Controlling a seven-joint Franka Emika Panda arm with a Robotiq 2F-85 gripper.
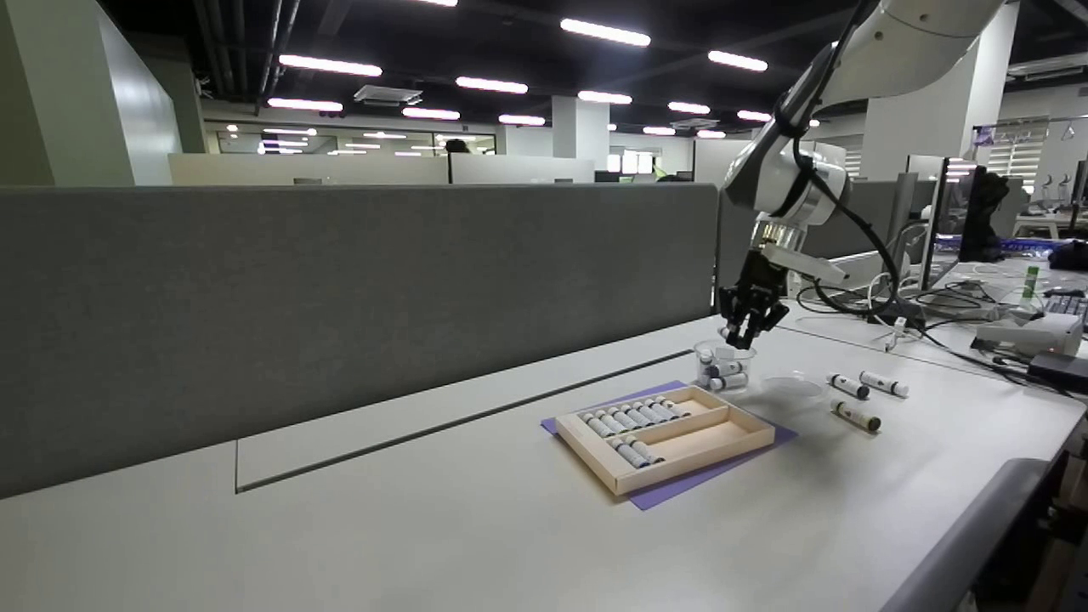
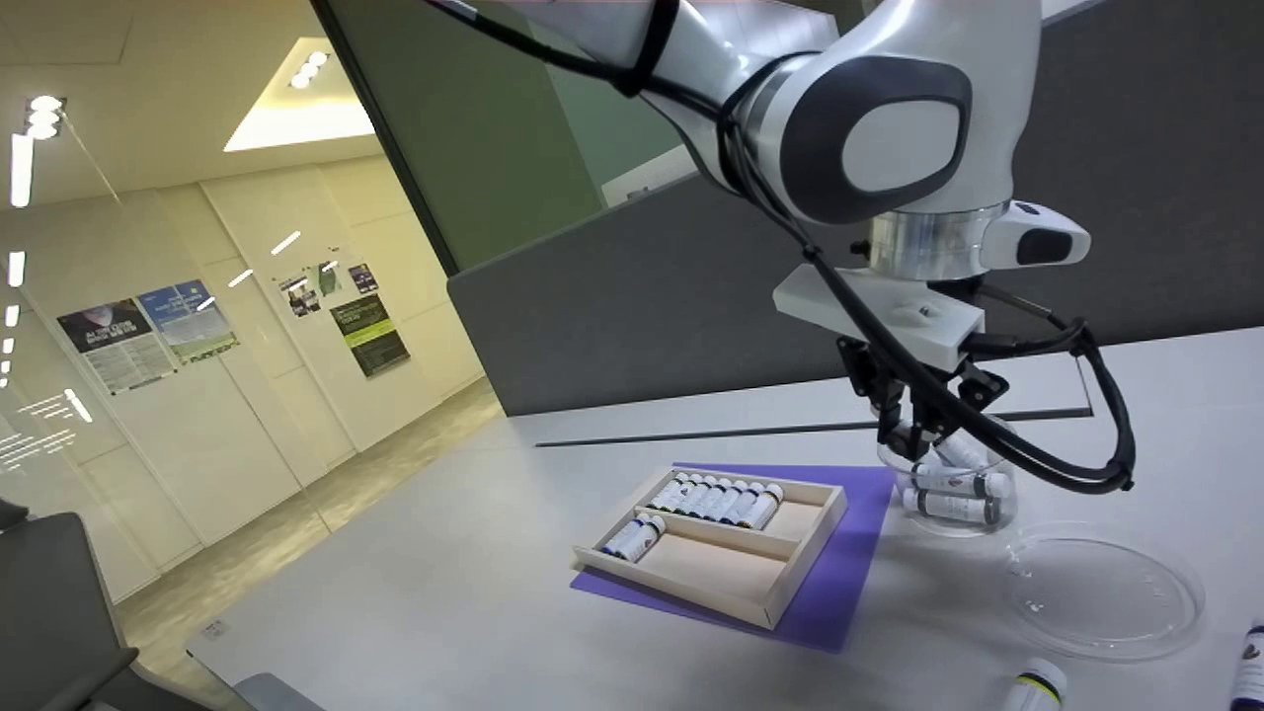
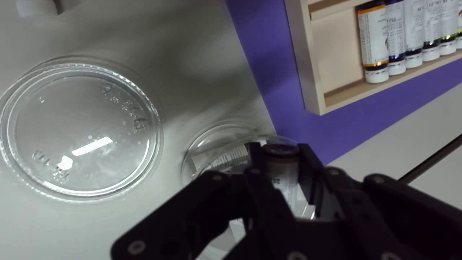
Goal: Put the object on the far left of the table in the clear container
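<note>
- Clear container: one; transparent, round, cup-shaped; upright on the smooth white worktop, just beside the purple sheet. At least two labelled bottles lie inside; exact number obscured.
- Gripper: one, black; fingers narrowed onto the sides of one held bottle, at the mouth of the clear container. Depth relative to the rim cannot be told.
- Wooden tray: one; pale, rectangular, low-walled, resting on the purple sheet.
- Row of bottles: seven counted, in one compartment; pair of bottles in another. Cylindrical, white-capped, labelled.
- Loose bottles: three, on their sides, apart from one another.
- Transparent disc: one; flat, circular, raised rim; near the clear container.
- Partition: grey, fabric-like face.
- Views compared: all three loose bottles show whole in an exterior view; the wrist view catches only a white end at its edge. Only the wrist view resolves the held bottle's dark round end. A grey chair appears in an exterior view.
</note>
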